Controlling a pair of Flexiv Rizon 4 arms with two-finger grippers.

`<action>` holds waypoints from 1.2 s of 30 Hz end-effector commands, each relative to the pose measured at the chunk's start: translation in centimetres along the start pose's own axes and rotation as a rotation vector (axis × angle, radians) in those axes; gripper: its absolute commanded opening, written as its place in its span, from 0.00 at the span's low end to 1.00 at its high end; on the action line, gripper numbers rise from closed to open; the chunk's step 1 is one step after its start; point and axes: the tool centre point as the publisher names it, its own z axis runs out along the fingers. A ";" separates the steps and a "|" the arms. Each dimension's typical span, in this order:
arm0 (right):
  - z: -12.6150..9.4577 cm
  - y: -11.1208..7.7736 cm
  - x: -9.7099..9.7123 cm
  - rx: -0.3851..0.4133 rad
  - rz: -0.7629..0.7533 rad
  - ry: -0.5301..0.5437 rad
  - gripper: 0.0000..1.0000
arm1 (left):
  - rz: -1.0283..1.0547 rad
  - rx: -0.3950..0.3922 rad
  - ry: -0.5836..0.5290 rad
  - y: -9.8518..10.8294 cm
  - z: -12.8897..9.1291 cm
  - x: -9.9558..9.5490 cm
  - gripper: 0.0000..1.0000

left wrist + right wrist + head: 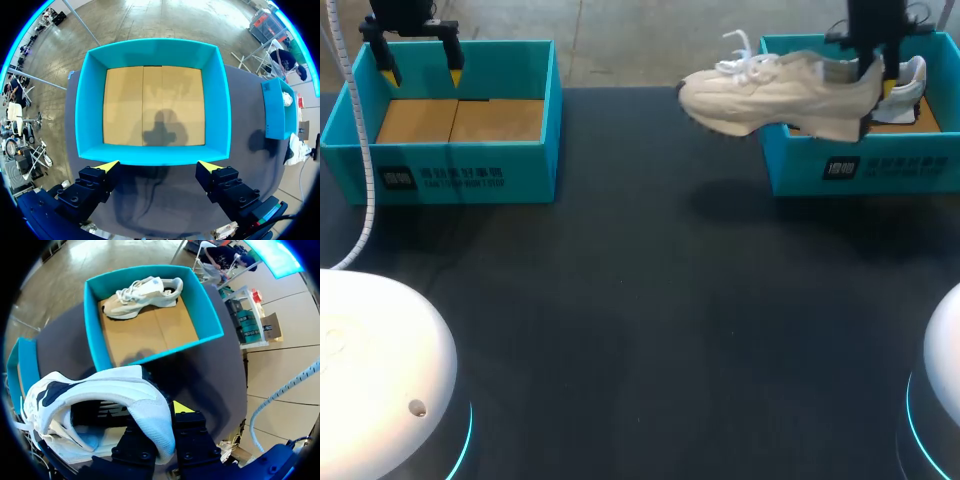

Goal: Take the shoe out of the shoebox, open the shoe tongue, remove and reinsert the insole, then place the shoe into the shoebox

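My right gripper [871,88] is shut on the heel collar of a cream sneaker [770,95]. It holds the sneaker in the air in front of the right teal shoebox [860,170], toe pointing left. In the right wrist view the sneaker [115,390] lies across the gripper [160,412], with the heel pinched between the fingers. A second sneaker [145,292] lies in the shoebox [95,325] ahead, and it also shows in the head view [912,82]. My left gripper [421,72] hangs open over the front edge of the left box.
An empty teal box [450,165] with a cardboard floor stands at the back left, right ahead of my left gripper [159,167] as box [150,100]. The black table [640,300] stretches between the two boxes and toward the front.
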 end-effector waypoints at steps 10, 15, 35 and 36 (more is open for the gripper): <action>-1.8 -8.8 3.2 -0.067 -0.014 -0.005 0.00 | 0.000 0.000 0.000 0.0 0.0 0.0 1.00; -1.4 -11.0 4.2 -0.055 -0.002 0.009 0.00 | 0.000 0.000 0.000 0.0 0.0 0.0 1.00; 1.3 -21.2 7.9 0.084 -0.092 -0.004 0.00 | 0.000 0.000 0.000 0.0 0.0 0.0 1.00; 1.6 -21.6 8.1 0.088 -0.098 0.007 0.00 | 0.000 0.000 0.000 0.0 0.0 0.0 1.00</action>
